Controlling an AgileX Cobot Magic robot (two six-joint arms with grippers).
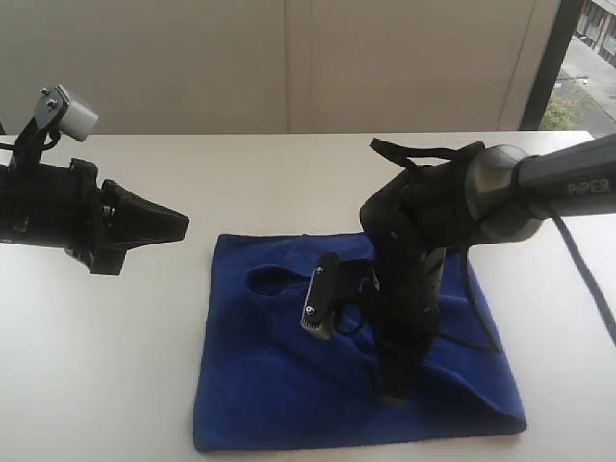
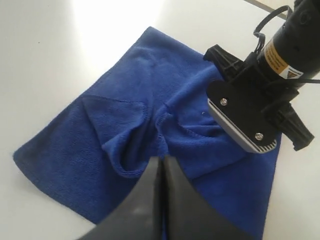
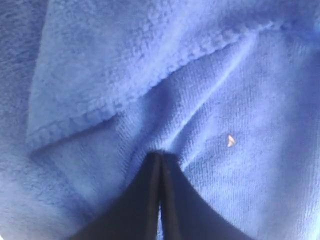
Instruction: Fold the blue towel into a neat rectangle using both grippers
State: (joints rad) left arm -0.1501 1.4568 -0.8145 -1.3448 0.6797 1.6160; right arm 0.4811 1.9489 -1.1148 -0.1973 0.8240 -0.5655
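Note:
The blue towel [image 1: 279, 385] lies on the white table [image 1: 289, 173], roughly rectangular, with a puckered fold [image 1: 274, 281] near its far left part. My right gripper [image 1: 395, 397] points straight down onto the towel's near middle. Up close, the right gripper [image 3: 160, 155] is shut, its tips touching the towel [image 3: 240, 90] beside a stitched flap edge [image 3: 125, 95], with creases running to the tips. My left gripper [image 1: 183, 224] hovers in the air left of the towel. From its own wrist, the left gripper [image 2: 161, 159] is shut with nothing in it, above the towel [image 2: 100, 130].
Bare table surrounds the towel on the left, right and far sides. The towel's near edge lies close to the bottom of the exterior view. A wall and a window [image 1: 587, 58] stand behind the table. Black cables [image 1: 481, 327] loop off the right arm over the towel.

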